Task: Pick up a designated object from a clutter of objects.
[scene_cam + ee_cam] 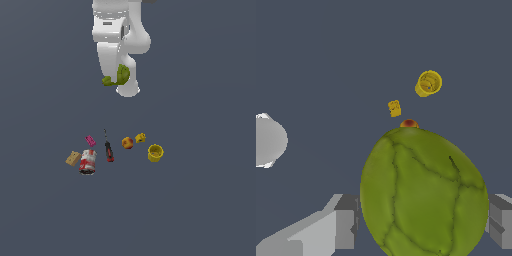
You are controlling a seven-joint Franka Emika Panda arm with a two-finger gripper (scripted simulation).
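Tan block point(73, 159): lower left of centre in the exterior view, farthest to that view's left, on the grey floor point(200, 210).
Can point(88, 162): red and white, just beside the tan block.
Pink block point(90, 141): small, just above the can in the frame.
Screwdriver point(107, 147): red and black, lying near the can on its right.
Green lump point(118, 77): upper middle of the exterior view, raised well above the other items, in front of the white arm point(120, 35); in the wrist view it fills the space between the fingers point(341, 227).
Gripper point(423, 225): clenched on the green lump, a finger on each side.
Fruit point(127, 143): red and yellow, centre of frame.
Yellow block point(140, 137): just beside the fruit.
Yellow cup point(155, 153): farthest right, open mouth visible.
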